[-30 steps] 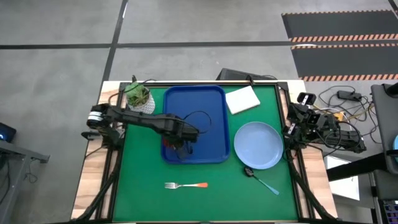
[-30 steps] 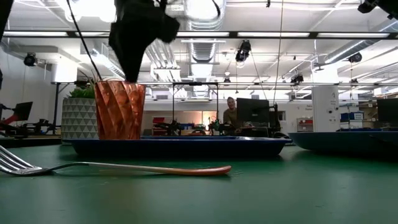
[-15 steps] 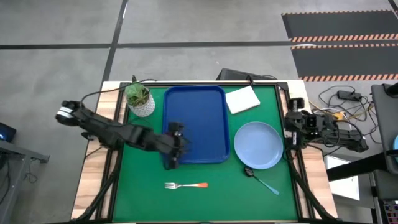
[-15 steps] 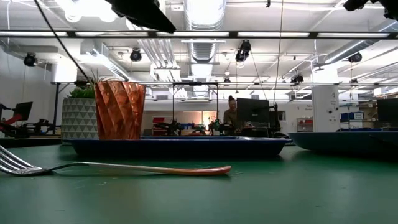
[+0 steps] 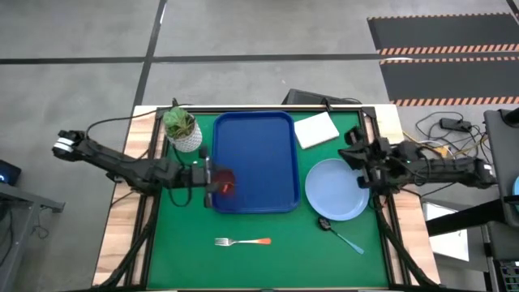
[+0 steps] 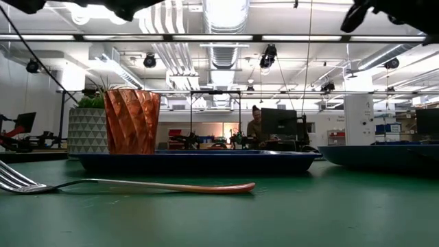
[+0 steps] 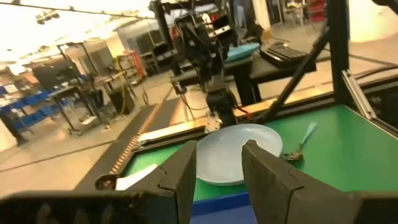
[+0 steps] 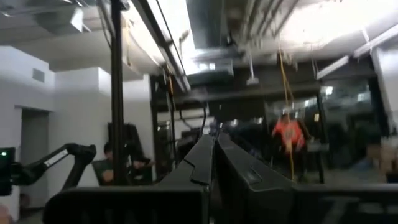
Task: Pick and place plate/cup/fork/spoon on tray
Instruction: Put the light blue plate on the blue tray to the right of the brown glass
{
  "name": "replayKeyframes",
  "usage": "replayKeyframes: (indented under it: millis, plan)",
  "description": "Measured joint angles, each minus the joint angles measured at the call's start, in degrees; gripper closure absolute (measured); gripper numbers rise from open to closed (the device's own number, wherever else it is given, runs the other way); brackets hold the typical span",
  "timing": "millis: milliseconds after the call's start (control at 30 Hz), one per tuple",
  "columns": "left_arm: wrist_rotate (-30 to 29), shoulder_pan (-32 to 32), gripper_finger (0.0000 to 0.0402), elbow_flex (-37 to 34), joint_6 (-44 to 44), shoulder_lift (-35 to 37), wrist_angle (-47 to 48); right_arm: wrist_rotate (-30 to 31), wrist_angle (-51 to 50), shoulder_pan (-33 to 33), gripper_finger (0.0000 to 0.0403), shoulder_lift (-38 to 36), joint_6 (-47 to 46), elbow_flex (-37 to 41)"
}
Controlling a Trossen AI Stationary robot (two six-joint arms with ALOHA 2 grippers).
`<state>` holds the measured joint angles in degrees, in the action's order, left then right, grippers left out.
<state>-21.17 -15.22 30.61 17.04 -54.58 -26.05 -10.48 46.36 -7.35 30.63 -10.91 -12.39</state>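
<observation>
The dark red-brown cup (image 5: pixel 225 185) stands upright on its base in the near left corner of the deep-blue tray (image 5: pixel 259 146); it also shows in the low view (image 6: pixel 132 122). My left gripper (image 5: pixel 208 178) is open just left of the cup, above the tray's left rim; its wrist view (image 7: pixel 219 152) looks across at the pale blue plate (image 7: pixel 233 158). The plate (image 5: pixel 334 191) lies flat on the mat right of the tray. My right gripper (image 5: pixel 351 152) is shut above the plate's far right rim. The fork (image 5: pixel 243 242) and the spoon (image 5: pixel 342 235) lie on the mat nearer the front edge.
A white pot with a green plant (image 5: pixel 182 128) stands at the far left, close to my left arm. A white square pad (image 5: pixel 316 130) lies on the mat by the tray's far right corner. The green mat (image 5: pixel 186 251) shows bare at the near left.
My left gripper has let go of the cup, risen and drawn back toward the table's left edge; the cup stays upright on the tray. My right gripper has moved from the table's right edge toward the left, to above the plate's far right rim.
</observation>
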Motion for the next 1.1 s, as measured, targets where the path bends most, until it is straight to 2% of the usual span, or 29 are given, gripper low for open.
replayKeyframes:
  millis: [133,267,367,467,533,667,767,867,1100]
  plan:
    - [-1.3,0.0,0.0292,-2.7,-0.2,3.5,-0.1,0.0,-3.6,1.6,0.0394,7.1,-1.2,-5.5]
    - [-1.3,0.0,0.0292,-5.5,-0.2,5.7,0.0,0.2,-15.5,4.0,0.0394,12.2,-2.9,-13.5]
    - [-1.3,0.0,0.0292,-7.3,-0.2,6.9,0.0,1.3,-31.0,6.8,0.0394,16.2,-5.8,-19.9]
    - [-1.3,0.0,0.0292,-7.8,-0.2,7.4,0.1,6.5,-46.9,11.2,0.0394,20.1,-9.8,-27.2]
    - [-1.3,0.0,0.0292,-7.8,-0.2,7.6,-0.4,10.7,-61.6,14.5,0.0394,23.4,-14.0,-32.6]
    - [-1.3,0.0,0.0292,-7.7,0.2,7.6,-0.8,16.7,-89.6,20.9,0.0394,31.8,-29.9,-43.8]
    - [-1.3,0.0,0.0292,-7.4,1.2,7.5,-1.0,16.6,-103.0,25.0,0.0394,38.1,-40.3,-50.4]
    - [-1.3,0.0,0.0292,-7.4,1.4,7.3,-0.9,16.1,-109.6,27.8,0.0394,44.5,-43.1,-53.8]
    - [-1.2,0.0,0.0292,-7.3,1.8,7.1,-1.1,14.5,-109.2,29.1,0.0394,55.1,-42.7,-55.9]
